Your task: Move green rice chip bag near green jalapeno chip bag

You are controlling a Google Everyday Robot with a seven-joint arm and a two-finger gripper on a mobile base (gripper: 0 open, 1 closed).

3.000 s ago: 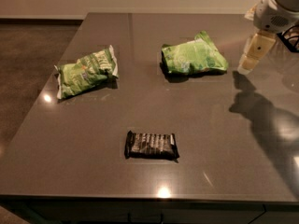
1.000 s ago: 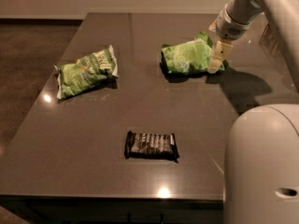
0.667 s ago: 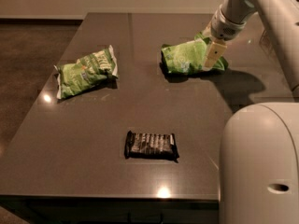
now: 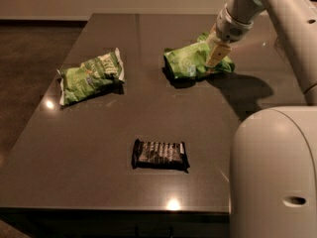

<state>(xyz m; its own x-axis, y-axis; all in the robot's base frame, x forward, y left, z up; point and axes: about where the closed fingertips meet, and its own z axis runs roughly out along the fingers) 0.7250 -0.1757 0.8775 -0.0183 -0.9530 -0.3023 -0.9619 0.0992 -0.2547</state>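
The green rice chip bag lies on the dark table at the back right, puffy, with a pale patch on its face. The green jalapeno chip bag, mottled with white crimped ends, lies at the left, well apart from it. My gripper reaches down from the upper right onto the right part of the rice chip bag and covers some of it. The bag rests on the table.
A dark wrapped snack bar lies at the front middle of the table. My arm's large white body fills the front right corner. The table's left edge drops to a dark floor.
My gripper has moved left from beside the rice chip bag's right end to over the bag. The rice chip bag has shifted slightly left; the other bag and the snack bar lie where they were.
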